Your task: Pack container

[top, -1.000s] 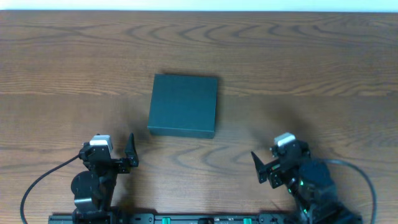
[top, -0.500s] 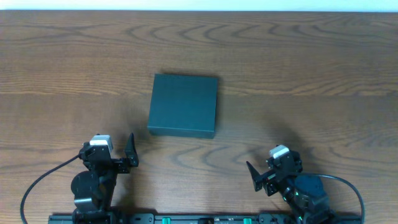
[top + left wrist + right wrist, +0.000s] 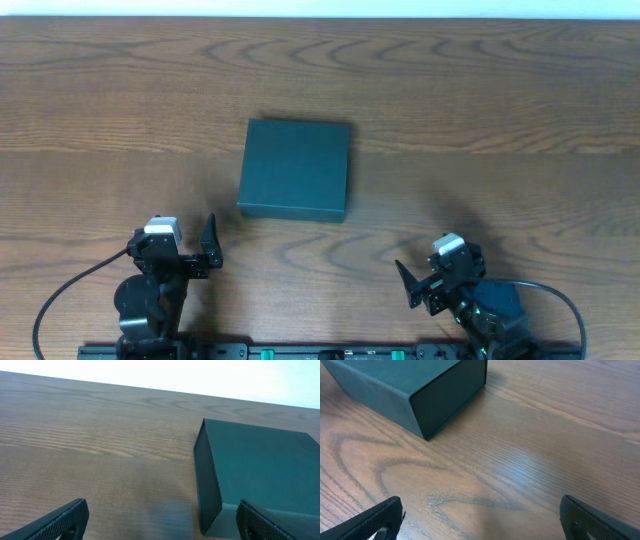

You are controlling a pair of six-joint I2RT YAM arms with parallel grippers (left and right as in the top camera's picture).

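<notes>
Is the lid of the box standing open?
No, the overhead view shows the box closed, with its top flat and unbroken.

The overhead cam is looking down at a slant from high up, taking in the whole table (image 3: pixel 500 90), w/ both arm bases at the bottom edge. The left wrist cam is sitting low and close to the wood, facing forward btw. the tips of the left gripper (image 3: pixel 160 517), and is catching the container (image 3: pixel 260 470) at its near-left corner. The right wrist cam, behind the right gripper (image 3: pixel 480 517), is tilting down more, showing the container's near-right corner. All 3 views are sharing this container.
</notes>
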